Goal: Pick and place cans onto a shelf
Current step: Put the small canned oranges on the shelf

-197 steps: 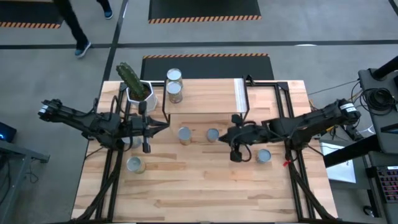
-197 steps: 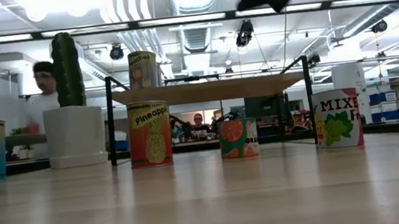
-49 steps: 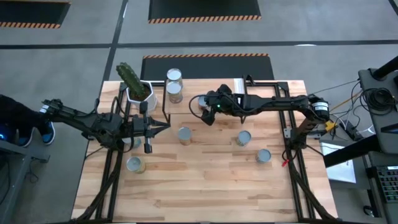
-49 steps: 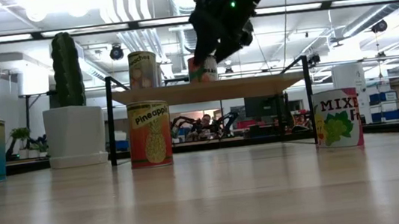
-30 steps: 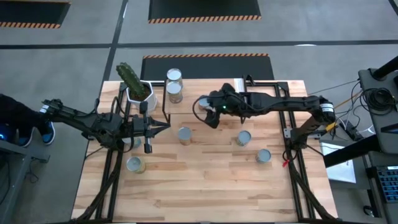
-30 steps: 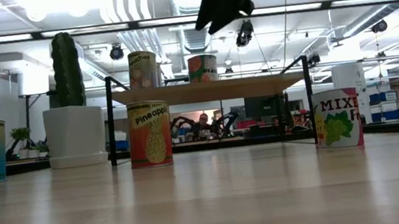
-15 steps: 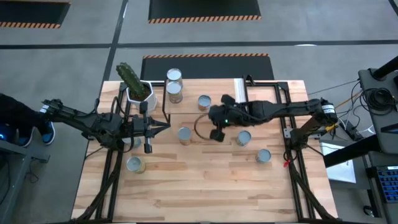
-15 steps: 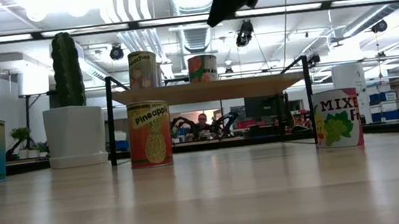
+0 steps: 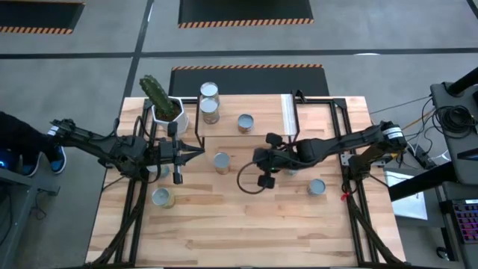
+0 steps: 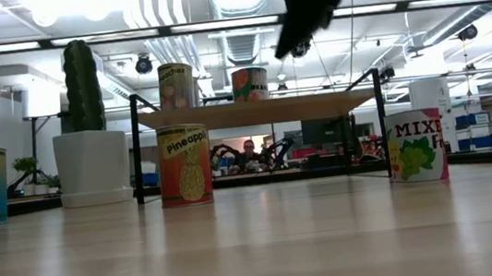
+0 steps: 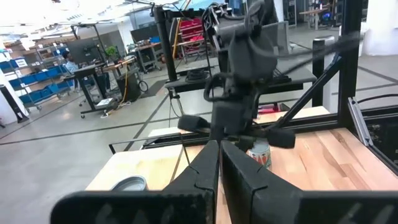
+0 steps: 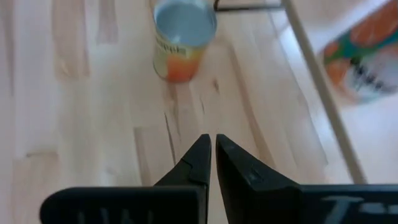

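The shelf (image 9: 261, 112) stands at the table's far side. Three cans stand on its wooden top, an orange-label one (image 9: 245, 123) (image 10: 250, 84) and two taller ones (image 10: 177, 85). A pineapple can (image 9: 222, 161) (image 12: 183, 37) stands on the table in front of the shelf. More cans stand at the right (image 9: 317, 187) and near left (image 9: 162, 196). My right gripper (image 9: 255, 158) (image 12: 209, 146) is shut and empty, above the table just right of the pineapple can. My left gripper (image 9: 198, 152) (image 11: 219, 158) is shut and waits at the left.
A white pot with a green cactus (image 9: 166, 108) stands at the far left beside the shelf. One can (image 9: 293, 167) is partly hidden under my right arm. The shelf's black wire frame (image 12: 317, 93) runs close by my right gripper. Bare tabletop (image 9: 239, 224) lies toward the near edge.
My right gripper has drawn back from above the shelf toward the table's near edge and come lower over the table in front of it. The orange-label can stays standing on the shelf top where it was left.
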